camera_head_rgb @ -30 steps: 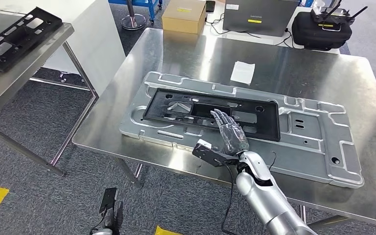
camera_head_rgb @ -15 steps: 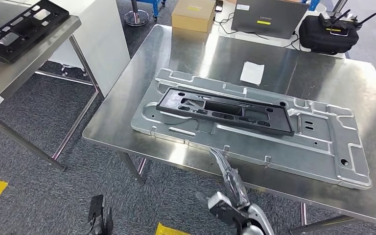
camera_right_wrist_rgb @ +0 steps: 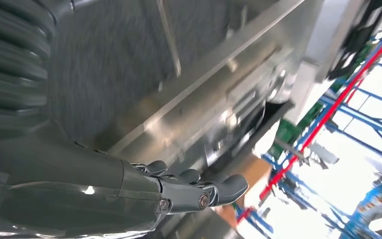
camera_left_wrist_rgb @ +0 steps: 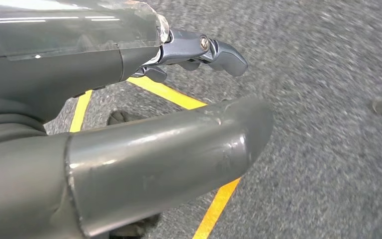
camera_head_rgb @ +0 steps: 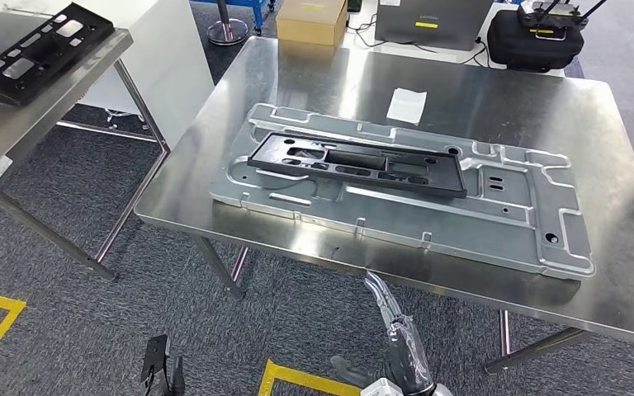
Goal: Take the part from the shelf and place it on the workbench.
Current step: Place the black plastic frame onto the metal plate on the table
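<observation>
A long black plastic part lies flat on a silver stamped metal plate on the steel workbench. My right hand hangs below the workbench's front edge, fingers stretched out and holding nothing; in the right wrist view its fingers point across the table's front edge towards its top. My left hand hangs low over the carpet, and in the left wrist view its thumb and fingers hold nothing. A second black part lies on the shelf at the far left.
A white slip of paper lies on the workbench behind the plate. A cardboard box, a laptop and a black case sit beyond its far edge. Yellow tape marks the grey carpet.
My right hand has left the black part on the plate and dropped below the workbench's front edge. The head view has shifted a little.
</observation>
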{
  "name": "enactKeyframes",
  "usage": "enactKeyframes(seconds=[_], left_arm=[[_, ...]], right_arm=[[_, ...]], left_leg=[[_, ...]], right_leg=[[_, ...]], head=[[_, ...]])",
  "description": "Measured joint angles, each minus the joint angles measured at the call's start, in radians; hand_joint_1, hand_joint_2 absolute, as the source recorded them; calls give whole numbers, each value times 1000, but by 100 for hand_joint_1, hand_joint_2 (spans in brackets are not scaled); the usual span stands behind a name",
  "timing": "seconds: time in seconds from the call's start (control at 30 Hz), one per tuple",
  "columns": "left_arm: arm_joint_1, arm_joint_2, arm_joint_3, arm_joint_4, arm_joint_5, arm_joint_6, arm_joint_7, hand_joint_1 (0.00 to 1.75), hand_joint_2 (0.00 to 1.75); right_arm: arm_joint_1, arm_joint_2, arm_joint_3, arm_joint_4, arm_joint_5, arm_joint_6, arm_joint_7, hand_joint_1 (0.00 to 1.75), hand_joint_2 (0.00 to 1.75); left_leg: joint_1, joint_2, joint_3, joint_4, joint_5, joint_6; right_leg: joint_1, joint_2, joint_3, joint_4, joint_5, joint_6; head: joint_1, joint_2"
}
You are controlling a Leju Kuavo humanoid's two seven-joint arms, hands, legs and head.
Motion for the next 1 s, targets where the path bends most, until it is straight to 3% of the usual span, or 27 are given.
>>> enactKeyframes(seconds=[0.07, 0.13, 0.23, 0.27, 0.3, 0.37, 0.4, 0.43, 0.47, 0.5, 0.53, 0.6, 0.63, 0.67, 0.73, 0.77, 0.8, 0.9, 0.93, 1.0], left_arm=[[-1, 4, -1, 0, 6, -3, 0, 0, 0], [0, 5, -3, -1, 9, -5, -4, 0, 0], [7, 5, -6, -1, 21, -5, -10, 0, 0], [8, 5, -9, -1, 24, -5, -12, 0, 0], [10, 5, -11, -1, 26, -4, -13, 0, 0], [14, 6, -16, -1, 27, -4, -14, 0, 0], [16, 6, -18, -2, 27, -4, -14, 0, 0], [18, 7, -20, -2, 27, -4, -14, 0, 0], [20, 7, -21, -2, 27, -4, -15, 0, 0], [22, 8, -21, -2, 27, -4, -15, 0, 0], [23, 8, -22, -2, 27, -4, -15, 0, 0], [24, 7, -24, -2, 28, -4, -15, 0, 0], [24, 7, -25, -2, 28, -4, -15, 0, 0], [24, 7, -25, -2, 30, -4, -15, 0, 0], [26, 9, -25, -2, 36, -4, -17, 0, 0], [27, 10, -25, -2, 39, -4, -19, 0, 0], [30, 12, -25, -2, 43, -4, -20, 0, 0], [34, 13, -27, -3, 53, -5, -24, 0, 0], [34, 14, -28, -3, 57, -5, -25, 0, 0], [35, 14, -32, -3, 65, -6, -29, 0, 0]], right_arm=[[8, 0, 7, 4, -78, 17, -15, 0, 0], [12, 0, 7, 17, -155, 44, -31, 0, 0], [17, 6, -14, 71, -258, 101, -59, 0, 0], [21, 10, -31, 97, -282, 119, -70, 0, 0], [23, 13, -49, 121, -298, 133, -81, 0, 0], [26, 18, -80, 159, -309, 147, -92, 0, 0], [26, 19, -91, 175, -311, 149, -95, 0, 0], [26, 20, -98, 188, -313, 151, -97, 0, 0], [26, 21, -103, 199, -314, 152, -98, 0, 0], [26, 23, -107, 208, -314, 152, -99, 0, 0], [25, 25, -111, 214, -314, 153, -99, 0, 0], [23, 30, -117, 221, -315, 159, -99, 0, 0], [22, 33, -121, 225, -317, 165, -99, 0, 0], [21, 35, -127, 231, -318, 171, -98, 0, 0], [20, 42, -146, 252, -315, 179, -101, 0, 0], [17, 46, -157, 267, -309, 180, -103, 0, 0], [14, 50, -169, 285, -298, 177, -106, 0, 0], [-6, 62, -217, 368, -245, 155, -115, 0, 0], [-19, 65, -237, 412, -227, 144, -119, 0, 0], [-54, 66, -283, 526, -202, 128, -131, 0, 0]], left_leg=[[-2, -1, 108, -145, 20, 7], [-7, -2, 164, -233, 11, 19], [-8, 0, 156, -247, 28, 41], [-6, 2, 145, -250, 41, 51], [-4, 5, 132, -252, 54, 59], [-5, 7, 102, -252, 80, 66], [-6, 8, 85, -250, 92, 66], [-7, 8, 68, -248, 103, 65], [-7, 8, 52, -245, 114, 63], [-8, 9, 37, -242, 123, 61], [-8, 9, 23, -238, 131, 59], [-10, 8, 5, -231, 146, 50], [-10, 8, 2, -230, 153, 44], [-10, 8, 1, -232, 161, 38], [-8, 6, -2, -235, 174, 26], [-7, 5, -9, -226, 161, 20], [-7, 3, -20, -201, 127, 15], [-4, 2, -63, -27, -24, 4], [-3, 2, -66, 27, -41, 2], [-2, 2, -32, 48, -5, 2]], right_leg=[[1, 0, -21, 10, 14, 8], [2, 0, -27, 15, 26, 20], [0, 3, -30, 14, 36, 39], [-1, 5, -39, 29, 12, 44], [-2, 6, -53, 64, -31, 49], [-6, 6, -86, 181, -138, 55], [-7, 6, -96, 241, -168, 57], [-7, 6, -94, 281, -171, 58], [-7, 6, -77, 289, -154, 58], [-7, 6, -43, 263, -125, 56], [-7, 6, 9, 204, -101, 52], [-2, 6, 112, 60, -103, 41], [2, 6, 143, 10, -113, 36], [5, 7, 153, -14, -121, 32], [5, 6, 143, -21, -104, 22], [3, 4, 134, -24, -93, 15], [0, 2, 122, -27, -79, 8], [0, -1, 75, -27, -39, -1], [1, -1, 57, -25, -27, 0], [2, -3, 21, -15, -5, 5]], head=[[-1, 0], [0, 0], [-1, 0], [1, 0], [4, 0], [9, 0], [10, 0], [10, 0], [10, 0], [11, 0], [10, 0], [9, 0], [10, 0], [11, 0], [16, 0], [16, 0], [13, 0], [6, 0], [5, 0], [5, 0]])
